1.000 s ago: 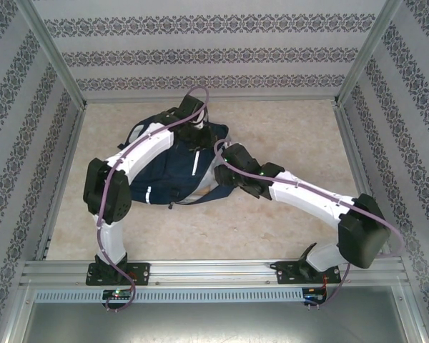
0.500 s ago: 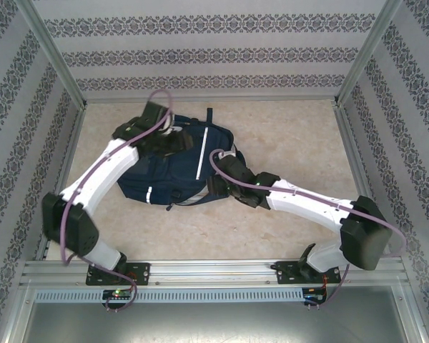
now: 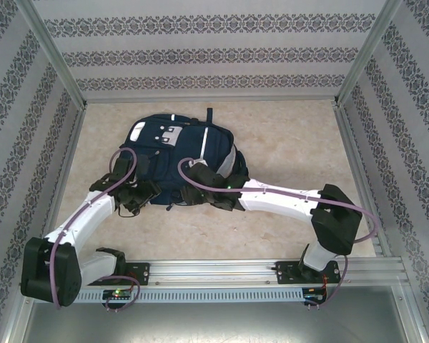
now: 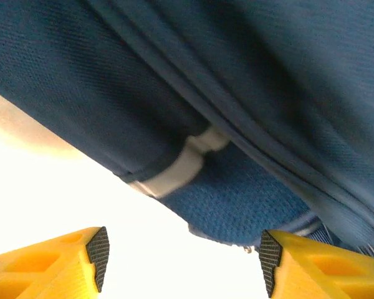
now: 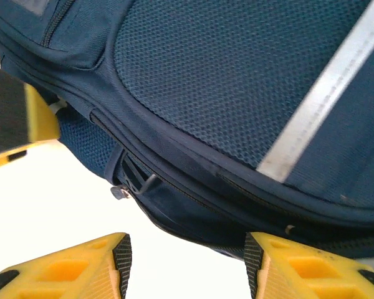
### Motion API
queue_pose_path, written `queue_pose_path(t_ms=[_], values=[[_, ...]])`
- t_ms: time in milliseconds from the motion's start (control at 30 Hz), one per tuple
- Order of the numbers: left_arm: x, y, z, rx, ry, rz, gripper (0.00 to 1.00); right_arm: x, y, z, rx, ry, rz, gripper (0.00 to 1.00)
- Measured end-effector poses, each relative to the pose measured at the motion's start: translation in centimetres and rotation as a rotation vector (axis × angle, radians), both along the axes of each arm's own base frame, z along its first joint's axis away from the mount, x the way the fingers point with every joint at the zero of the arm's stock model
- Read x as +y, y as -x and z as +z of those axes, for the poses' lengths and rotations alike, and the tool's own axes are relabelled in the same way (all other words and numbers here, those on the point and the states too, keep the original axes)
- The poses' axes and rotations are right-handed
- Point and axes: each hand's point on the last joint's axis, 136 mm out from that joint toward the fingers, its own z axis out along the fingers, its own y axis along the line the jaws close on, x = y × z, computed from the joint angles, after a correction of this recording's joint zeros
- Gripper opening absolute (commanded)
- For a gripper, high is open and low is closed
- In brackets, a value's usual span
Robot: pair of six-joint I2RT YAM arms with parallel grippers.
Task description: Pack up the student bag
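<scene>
The student bag (image 3: 175,153) lies flat on the table (image 3: 293,143), contents hidden.

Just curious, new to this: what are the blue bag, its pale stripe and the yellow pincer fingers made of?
The student bag looks like matte woven navy fabric, its weave visible. Its stripe seems smooth silvery tape. The right pincer has yellow plastic-looking fingers with dark textured pads, perhaps rubber.
</scene>
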Motion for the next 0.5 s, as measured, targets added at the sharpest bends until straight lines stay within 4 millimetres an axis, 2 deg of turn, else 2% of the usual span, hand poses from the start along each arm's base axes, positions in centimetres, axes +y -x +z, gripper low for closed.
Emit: queue_pose_path(t_ms=[167, 300, 400, 500], values=[[-0.1, -1.9, -0.7, -0.038, 0.055, 0.041, 0.65, 1.1, -0.1, 0.0, 0.003, -0.001, 0.008, 0.54], [-0.6, -2.6, -2.2, -0.031, 0.094, 0.055, 0.6, 2.3, 0.8, -0.4, 0.015, -0.002, 0.024, 0.54], [-0.9, -2.8, -2.6, -0.034, 0.119, 0.063, 0.3, 2.9, 1.6, -0.9, 0.028, 0.002, 0.033, 0.54], [-0.9, -2.9, -2.8, -0.036, 0.125, 0.078, 0.1, 3.3, 2.2, -1.4, 0.038, 0.006, 0.032, 0.54]])
